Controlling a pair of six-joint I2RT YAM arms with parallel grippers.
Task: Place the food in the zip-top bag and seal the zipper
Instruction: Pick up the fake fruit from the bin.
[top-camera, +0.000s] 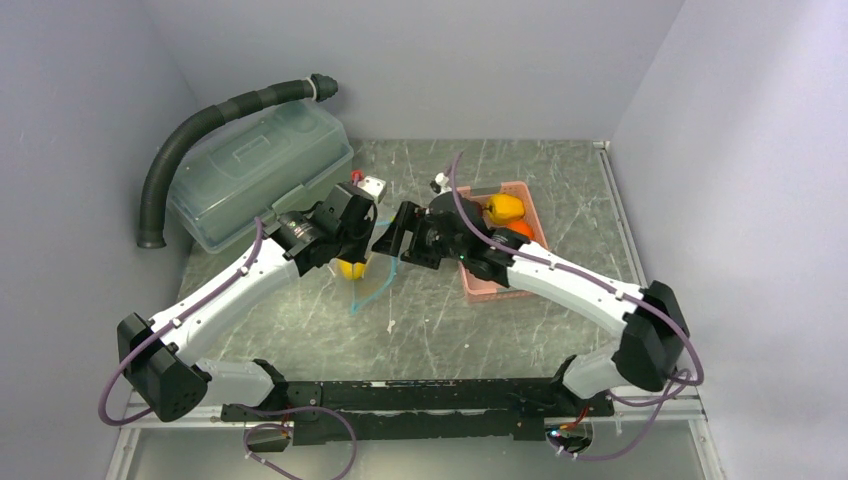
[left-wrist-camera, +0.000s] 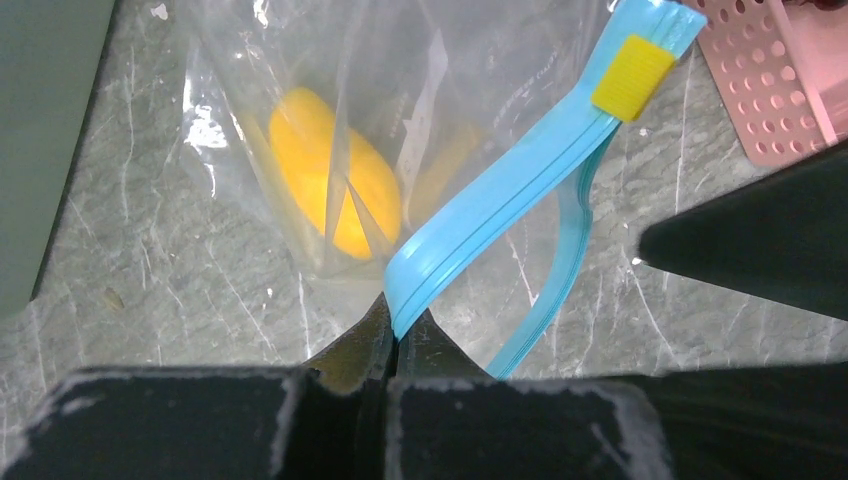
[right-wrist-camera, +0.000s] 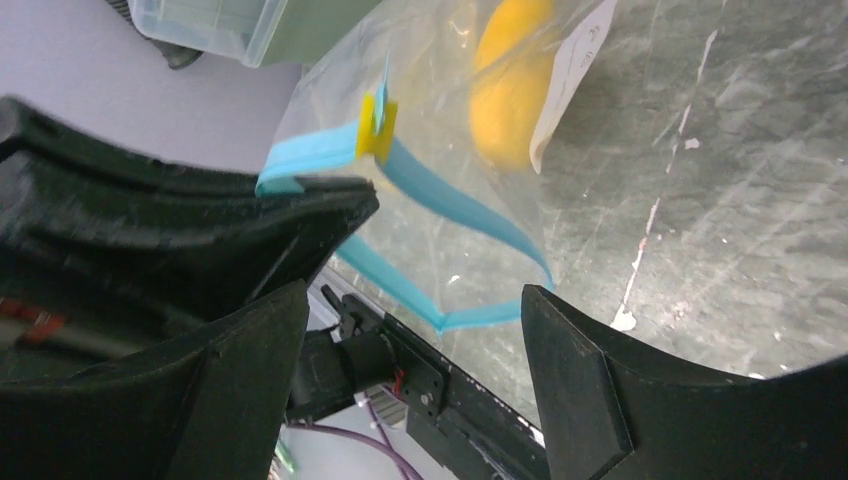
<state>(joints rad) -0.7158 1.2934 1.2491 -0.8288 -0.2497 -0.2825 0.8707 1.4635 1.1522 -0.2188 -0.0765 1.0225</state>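
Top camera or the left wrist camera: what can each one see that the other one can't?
Only the top camera shows the whole left arm and right arm, the lidded box, the black hose and the orange fruit in the pink basket. Only the left wrist camera shows the left jaws pinched shut on the blue zipper, and its yellow slider. Both show the clear bag, the yellow fruit inside it, the basket and the table.

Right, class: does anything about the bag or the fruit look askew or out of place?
Nothing spilled or damaged. The zipper sags in a twisted, gaping loop, pinched by the left gripper; one yellow fruit is bagged, other fruits sit in the pink basket.
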